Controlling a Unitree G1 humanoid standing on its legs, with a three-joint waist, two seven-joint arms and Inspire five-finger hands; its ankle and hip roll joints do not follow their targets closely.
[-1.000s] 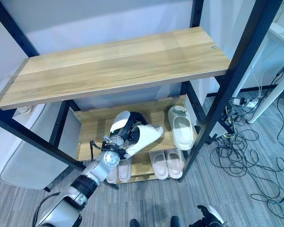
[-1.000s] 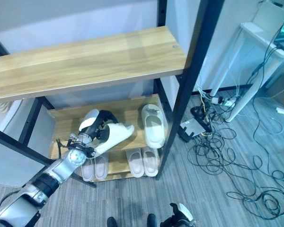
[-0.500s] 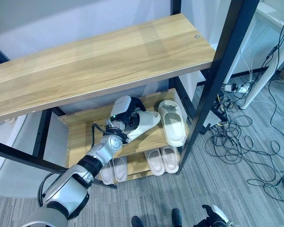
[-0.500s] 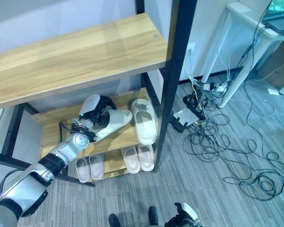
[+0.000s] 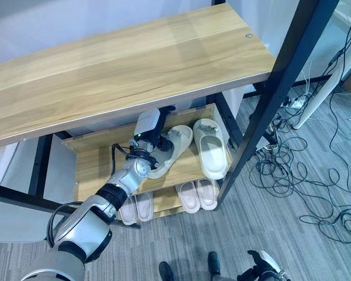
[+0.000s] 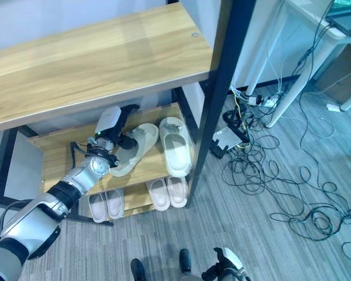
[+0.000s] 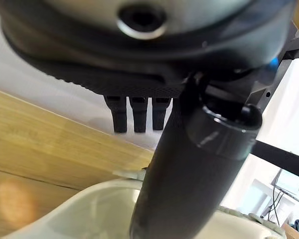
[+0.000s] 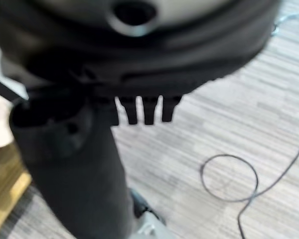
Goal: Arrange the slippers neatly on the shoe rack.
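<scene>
Your left hand (image 5: 154, 138) sits on the middle shelf (image 5: 93, 167) of the shoe rack (image 5: 134, 64), with its thumb and fingers opening to let go of a cream slipper (image 5: 171, 151); in the left wrist view the thumb (image 7: 189, 169) lies across the slipper's rim (image 7: 84, 209), so read that as a release, not a grasp. The slipper lies at an angle, its toe pointing far-right toward its mate (image 5: 210, 147), which sits straight at the right end of the same shelf, and the 2 are just beside each other near the toes. Below them, on the bottom shelf, 2 pairs of pale slippers (image 5: 194, 195) already stand side by side. Your right hand (image 8: 89, 164) hangs low over the grey floor (image 8: 229, 124) and grips nothing; its fingers look only loosely bent. The risk from here, as I judge it, is in the straightening: if you swing the released slipper's heel round too fast, its toe may shove the mate out of line or toward the shelf's right edge. If you leave it askew, the pair stays untidy. The top shelf sits close above your wrist, so lifting high could knock it.
</scene>
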